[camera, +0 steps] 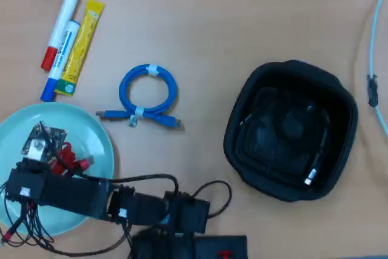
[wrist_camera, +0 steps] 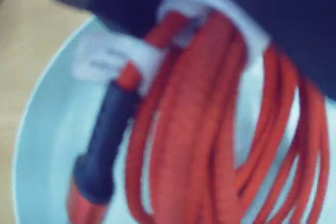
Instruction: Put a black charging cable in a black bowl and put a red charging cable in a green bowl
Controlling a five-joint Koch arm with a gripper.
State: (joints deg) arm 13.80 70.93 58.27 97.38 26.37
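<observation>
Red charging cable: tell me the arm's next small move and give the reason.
Probably lift the jaws away. The red charging cable lies in the green bowl, the jaws open near its white tie. The black charging cable seems already in the black bowl.

The red cable (wrist_camera: 199,129) looks braided, like woven cloth. The green bowl (camera: 100,134) is smooth, faintly glossy plastic. The black bowl (camera: 242,131) is matt. The table (camera: 200,16) is wood-grained.
</observation>
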